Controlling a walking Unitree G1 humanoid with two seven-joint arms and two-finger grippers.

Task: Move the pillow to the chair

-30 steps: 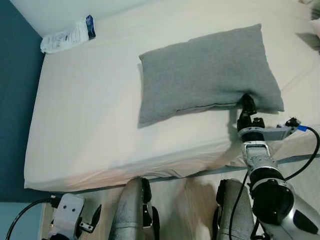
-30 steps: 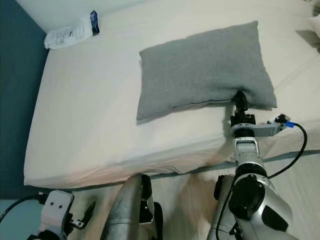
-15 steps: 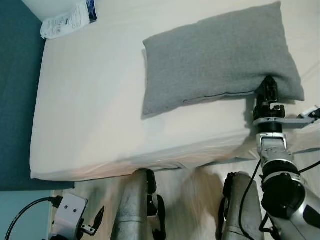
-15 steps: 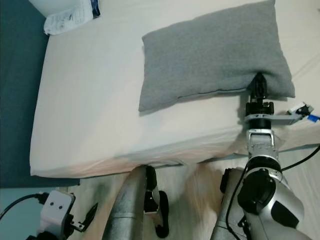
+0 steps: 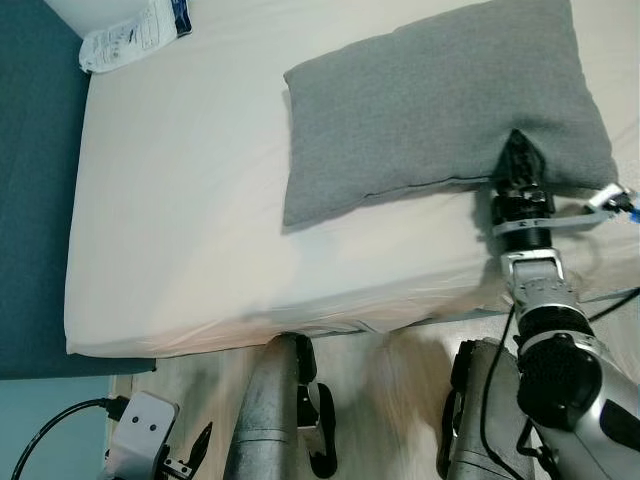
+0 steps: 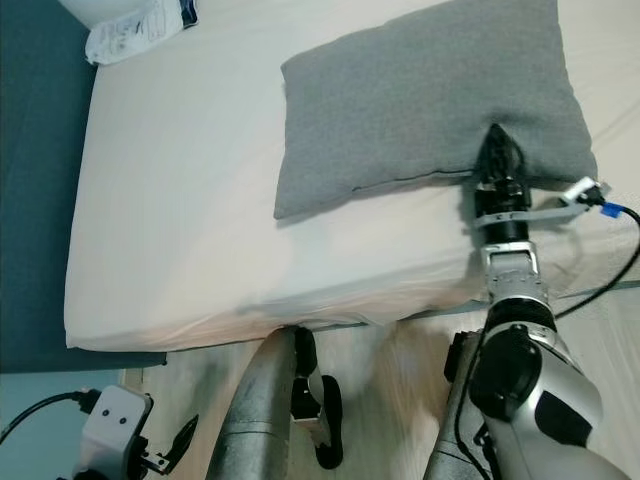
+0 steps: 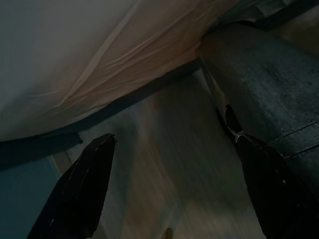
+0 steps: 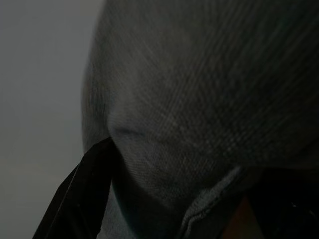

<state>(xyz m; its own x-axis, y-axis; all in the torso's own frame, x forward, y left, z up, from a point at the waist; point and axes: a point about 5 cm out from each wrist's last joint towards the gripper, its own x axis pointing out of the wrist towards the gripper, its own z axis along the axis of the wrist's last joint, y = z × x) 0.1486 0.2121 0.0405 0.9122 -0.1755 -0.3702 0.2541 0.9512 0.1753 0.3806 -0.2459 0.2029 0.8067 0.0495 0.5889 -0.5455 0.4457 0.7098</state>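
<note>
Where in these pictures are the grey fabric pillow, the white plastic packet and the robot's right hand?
Grey fabric pillow (image 5: 430,100): left eye view, middle of its top face.
White plastic packet (image 5: 120,40): left eye view, its crinkled middle.
Right hand (image 5: 518,150): left eye view, between its fingertips at the pillow's near edge.

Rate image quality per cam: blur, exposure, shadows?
Left eye view: bed and grey pillow sharp and evenly lit, the pillow casting a soft shadow along its near edge; floor strip smeared. Right wrist view: dim, the weave soft at close range, right pincer fingers dark against the pillow. Left wrist view: underexposed, floor blurred, left pincer fingers in silhouette.
</note>
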